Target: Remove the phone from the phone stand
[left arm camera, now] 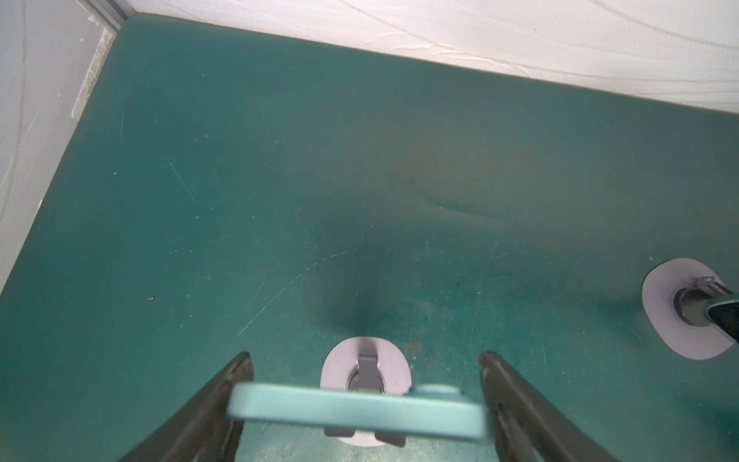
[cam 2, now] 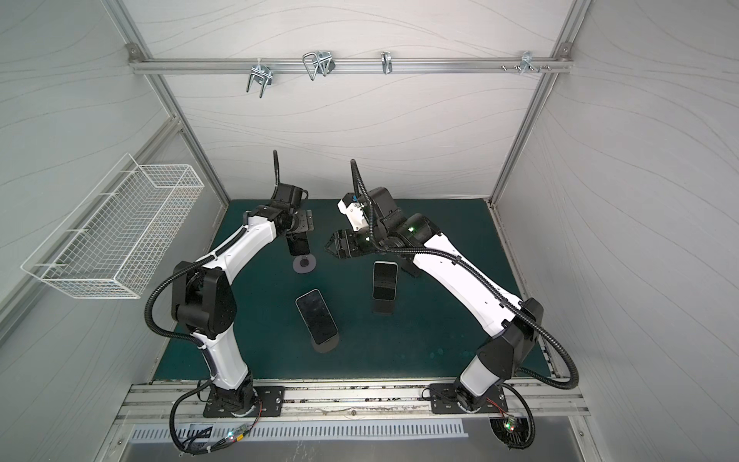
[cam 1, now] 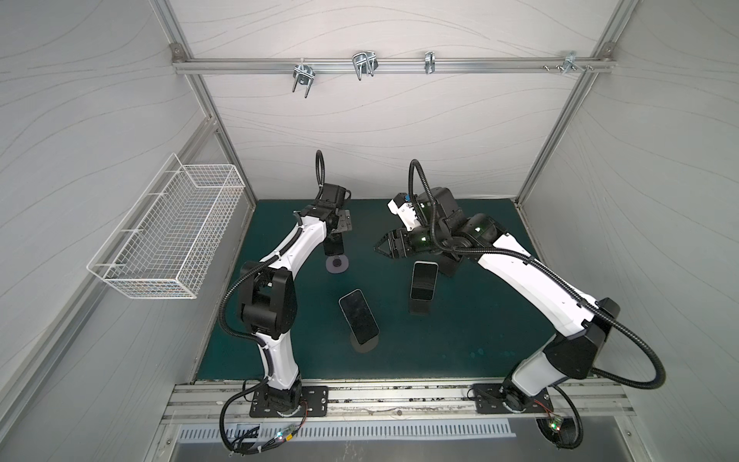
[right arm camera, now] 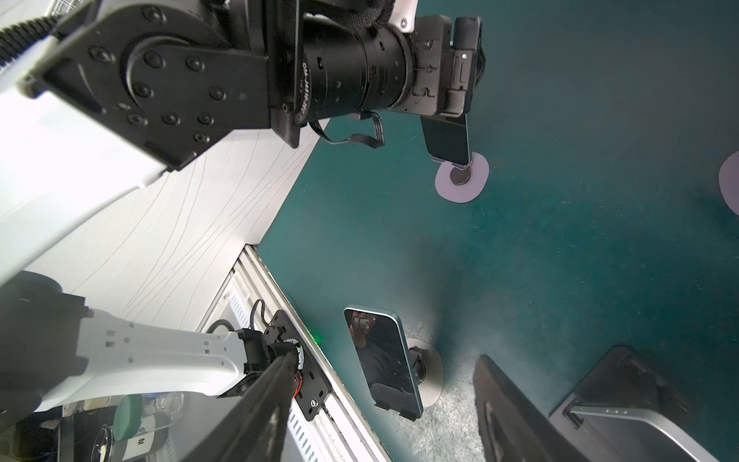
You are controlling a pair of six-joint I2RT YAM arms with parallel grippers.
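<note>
1. The phone (left arm camera: 356,412) is showing a pale teal frame in the left wrist view. In both top views its dark glass face is standing nearly upright at the far left of the green mat (cam 1: 460,340).
2. It is sitting over the phone stand (left arm camera: 340,366), a lilac oval base with a grey hinged arm. The stand's grey clips are showing just under the phone's edge.
3. The left gripper (left arm camera: 364,358) is reaching down over the phone. Its dark fingers (left arm camera: 216,420) are bracketing the two long edges and appear to be touching both, so it is clasping the phone.
4. The right gripper (right arm camera: 382,360) is hanging above the middle of the mat. Its fingers are spread apart, with nothing between them.
5. Bare mat is lying between the stand and the back wall (left arm camera: 480,40), and more is stretching toward the left corner.
6. A middle phone (cam 1: 358,316) is leaning on a round grey base toward the front, well apart from the left gripper.
7. A right phone (cam 1: 424,286) is standing just below the right gripper.
8. A second lilac base (left arm camera: 660,320) carrying another phone is showing at the edge of the left wrist view.
9. A wire basket (cam 1: 172,236) is hanging on the left wall, well apart from the phone.
</note>
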